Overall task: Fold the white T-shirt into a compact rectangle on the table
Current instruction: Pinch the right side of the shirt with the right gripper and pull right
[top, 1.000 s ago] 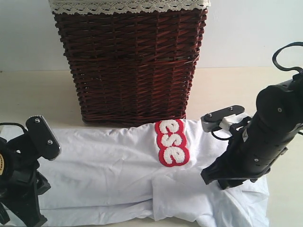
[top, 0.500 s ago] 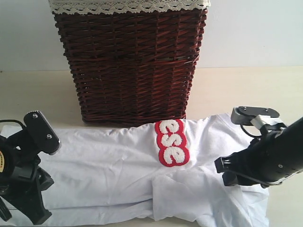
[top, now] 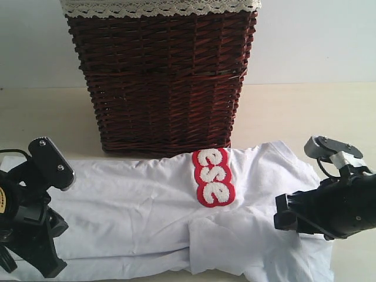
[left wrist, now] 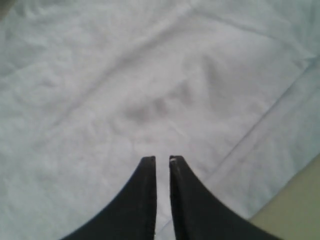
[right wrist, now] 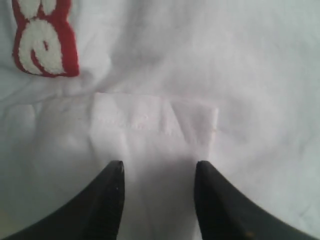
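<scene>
In the exterior view the left arm (top: 35, 217) sits at 8 o'clock, over the left end of the T-shirt (top: 135, 205). Its wrist view shows the left tool (left wrist: 161, 159) with fingers pressed almost together, only a thin slit between them, pinching nothing, over wrinkled white cloth. The T-shirt lies flat on the worktop (top: 305, 111), stretched side to side from 8 to 4 o'clock, its far edge just in front of the basket (top: 161, 76) at 12 o'clock. The basket's rim carries a lace liner (top: 158, 7). The letters (top: 212, 176), white on red, run in a band just right of centre. At 4 o'clock the right arm (top: 335, 205) lies low over the shirt's right end. The right tool (right wrist: 157, 167) is spread, its fingers either side of a folded hem (right wrist: 155, 115); whether they touch the cloth I cannot tell.
</scene>
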